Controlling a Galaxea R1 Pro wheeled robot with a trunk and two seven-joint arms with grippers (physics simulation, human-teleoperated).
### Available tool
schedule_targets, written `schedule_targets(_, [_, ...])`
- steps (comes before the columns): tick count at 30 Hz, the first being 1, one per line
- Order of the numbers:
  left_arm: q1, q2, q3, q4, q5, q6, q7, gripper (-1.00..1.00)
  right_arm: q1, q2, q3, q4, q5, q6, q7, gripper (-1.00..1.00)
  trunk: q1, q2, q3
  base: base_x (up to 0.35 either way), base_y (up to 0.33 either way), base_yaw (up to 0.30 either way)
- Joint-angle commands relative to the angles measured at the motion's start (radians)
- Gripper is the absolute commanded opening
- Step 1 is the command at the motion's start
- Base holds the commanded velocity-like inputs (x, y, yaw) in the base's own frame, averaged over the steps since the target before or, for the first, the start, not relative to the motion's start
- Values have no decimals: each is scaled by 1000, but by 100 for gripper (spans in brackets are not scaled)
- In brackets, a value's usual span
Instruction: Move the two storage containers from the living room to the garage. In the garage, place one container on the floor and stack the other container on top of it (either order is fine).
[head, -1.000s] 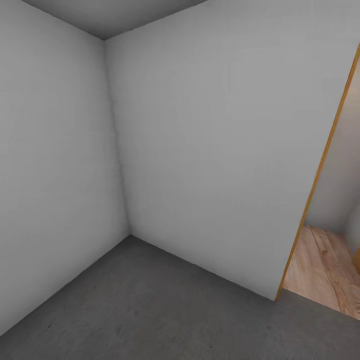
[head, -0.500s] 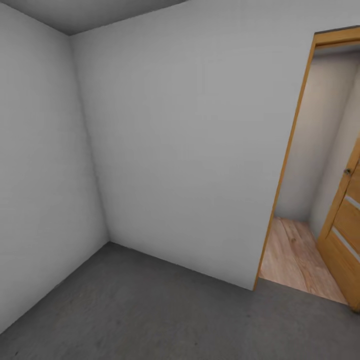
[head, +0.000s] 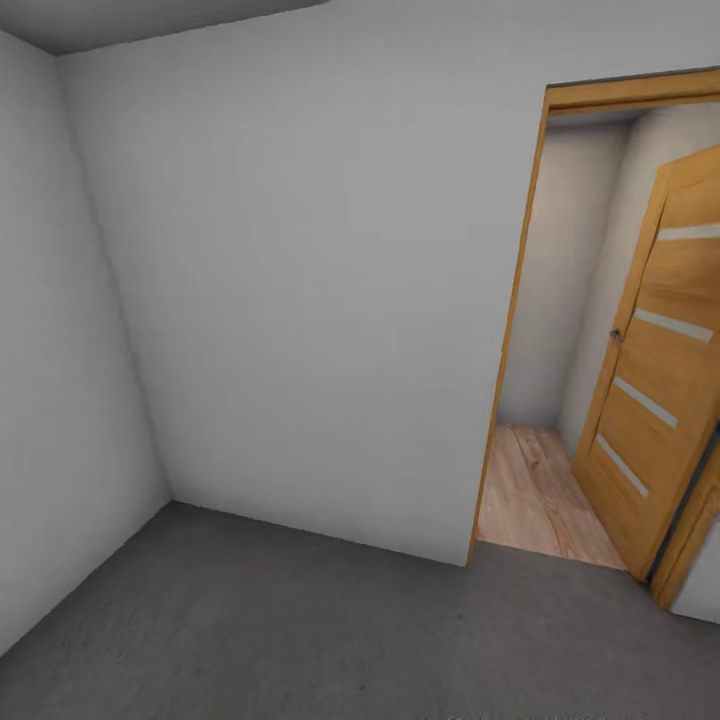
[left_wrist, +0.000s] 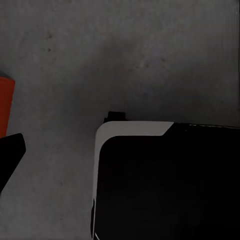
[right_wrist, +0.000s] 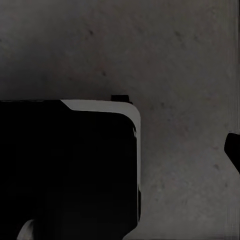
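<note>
Looking ahead from the head camera, we see the garage corner: plain grey-white walls (head: 300, 300), the dark concrete floor (head: 300, 630), and a wood-framed doorway (head: 510, 330) with an open door (head: 655, 370) and light plank flooring (head: 535, 490) beyond it. Neither arm appears in that view.

Our wrist cameras give what the head view lacks. Both point down at the same mottled concrete. In the left wrist view, a black, white-edged part of our own base (left_wrist: 165, 180) lies under the camera, and one dark fingertip (left_wrist: 10, 152) of the left claw pokes in at the picture's edge. Just beyond that fingertip, apart from it, sits a sliver of an orange-red storage container (left_wrist: 6, 102) on the concrete, cut by the frame. In the right wrist view we see the matching black base part (right_wrist: 67, 167) and a small dark tip of the right claw (right_wrist: 234, 150) at the edge. With only one fingertip of each claw in sight, we cannot tell whether either is apart or together.

Against the earlier head frames, the whole picture has swung: the doorway now stands further into view and the door leaf shows more fully, so our camera has turned, not the room's things.
</note>
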Motion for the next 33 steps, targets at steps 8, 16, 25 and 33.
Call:
schedule_targets(8, [0, -1, 5, 1, 0, -2, -3, 100, -1, 0, 9, 3, -8, -5, 2, 100, 0, -1, 3, 0, 0, -294])
schedule_targets(16, [0, -1, 5, 1, 2, -3, -3, 100, -1, 0, 9, 3, -8, -5, 2, 100, 0, -1, 6, 0, 0, -294])
schedule_targets(25, [0, -1, 5, 1, 2, -4, -3, 100, -1, 0, 9, 3, -8, -5, 2, 100, 0, -1, 8, 0, 0, -294])
schedule_targets(33, [0, -1, 5, 1, 1, -4, -3, 100, -1, 0, 9, 3, -8, -5, 2, 100, 0, -1, 8, 0, 0, -294])
